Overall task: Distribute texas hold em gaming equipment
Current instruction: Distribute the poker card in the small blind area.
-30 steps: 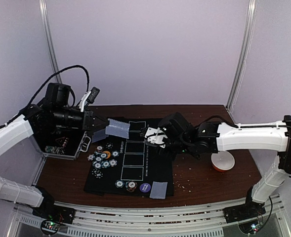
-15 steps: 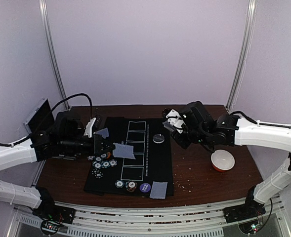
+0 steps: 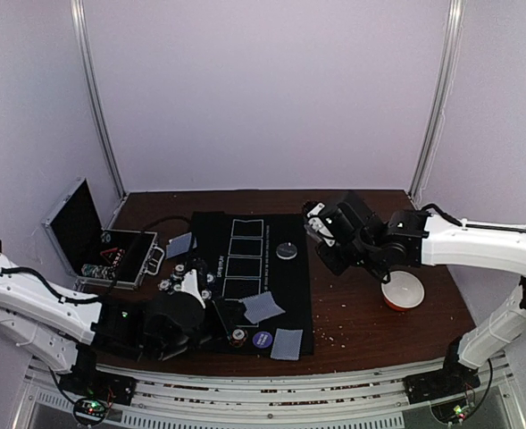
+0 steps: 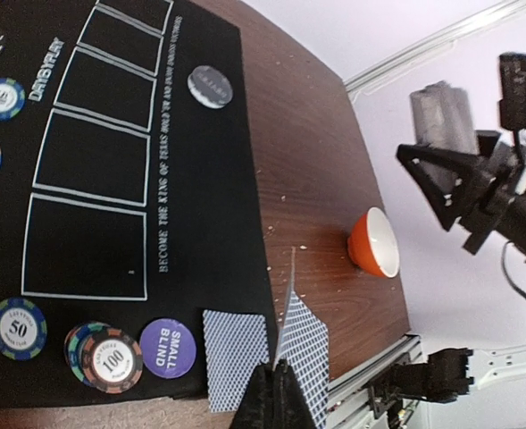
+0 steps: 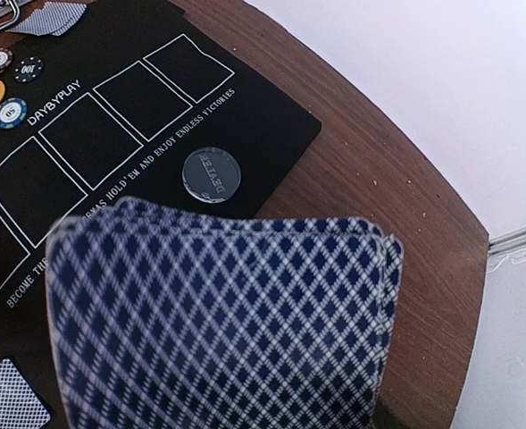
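In the left wrist view my left gripper (image 4: 280, 393) is shut on two fanned blue-backed playing cards (image 4: 303, 344), held edge-up just above the table by the black mat's (image 3: 294, 286) front right corner. Another card (image 4: 234, 356) lies face down beside them, next to the purple small-blind disc (image 4: 168, 348) and stacked chips (image 4: 111, 359). My right gripper (image 3: 321, 228) hovers off the mat's right edge, shut on a deck of cards (image 5: 218, 322) that hides its fingers. The dealer disc (image 3: 287, 251) lies on the mat. More chips (image 5: 4, 89) lie at the mat's left.
An open metal case (image 3: 102, 246) stands at the back left, with two overlapping loose cards (image 3: 180, 243) beside it. The orange bowl with a white inside (image 3: 402, 290) sits on the wood to the right of the mat. Crumbs dot the table near the front.
My left arm swung from the mat's left side down to its front right, carrying the cards. The right arm pulled back from over the mat to its right edge with the deck.
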